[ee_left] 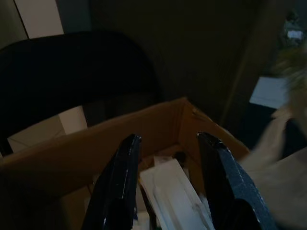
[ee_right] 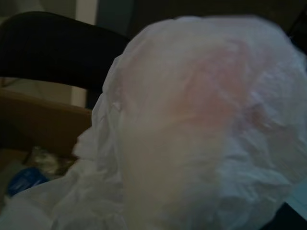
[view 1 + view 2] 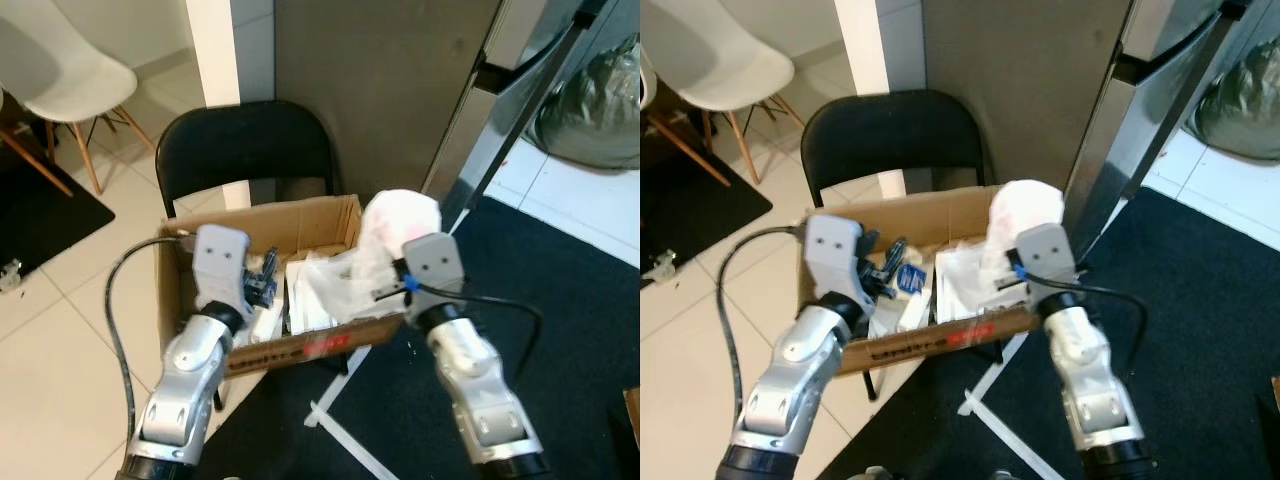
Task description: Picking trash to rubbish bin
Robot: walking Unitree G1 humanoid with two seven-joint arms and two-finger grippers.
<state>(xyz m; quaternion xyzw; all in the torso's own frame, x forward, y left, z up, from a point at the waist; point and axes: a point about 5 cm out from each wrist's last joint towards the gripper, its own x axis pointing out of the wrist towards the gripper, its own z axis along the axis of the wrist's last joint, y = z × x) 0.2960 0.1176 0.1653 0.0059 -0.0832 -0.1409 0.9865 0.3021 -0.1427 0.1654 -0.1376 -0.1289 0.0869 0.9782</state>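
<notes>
Bulging above the right end of the cardboard box, a crumpled white plastic bag with a pinkish tint sits pinched at the right gripper, though its fingers are partly hidden by the bag. The left gripper hangs over the box's left half, fingers spread with nothing between them. Papers and a blue wrapper lie inside. The box rests on a black folding chair.

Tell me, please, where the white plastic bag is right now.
The white plastic bag is at the right gripper, above the right end of the cardboard box on the black chair.
</notes>
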